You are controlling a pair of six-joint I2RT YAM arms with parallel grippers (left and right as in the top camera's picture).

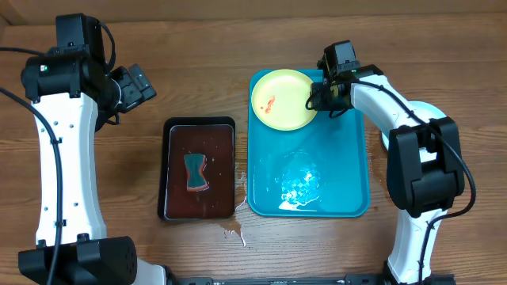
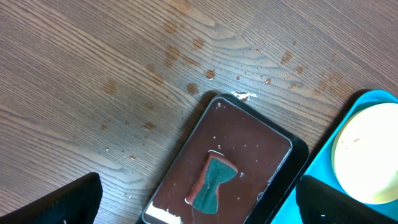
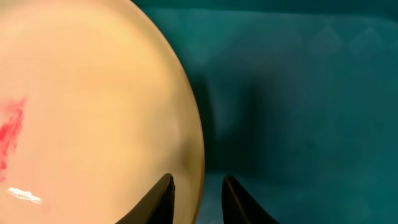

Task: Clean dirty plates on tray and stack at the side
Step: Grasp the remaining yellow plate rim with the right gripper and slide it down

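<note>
A pale yellow-green plate (image 1: 283, 99) with a red-orange smear lies at the back left of the turquoise tray (image 1: 348, 158). My right gripper (image 1: 323, 99) is at its right edge. In the right wrist view its fingers (image 3: 198, 196) straddle the plate's rim (image 3: 93, 112) and are closing on it. A pale blue-white plate (image 1: 428, 108) shows partly behind the right arm, on the table right of the tray. My left gripper (image 1: 142, 83) is open and empty, high over the table left of the black tray; its fingers (image 2: 199, 205) sit at the frame's lower corners. A third plate is not in view.
A black tray (image 1: 198, 168) of dark liquid holds a green-and-orange sponge (image 1: 195, 172), left of the turquoise tray. Both also show in the left wrist view, tray (image 2: 261, 134) and sponge (image 2: 212, 183). A water puddle (image 1: 301, 188) lies on the turquoise tray's front. Drips (image 1: 234, 229) wet the table.
</note>
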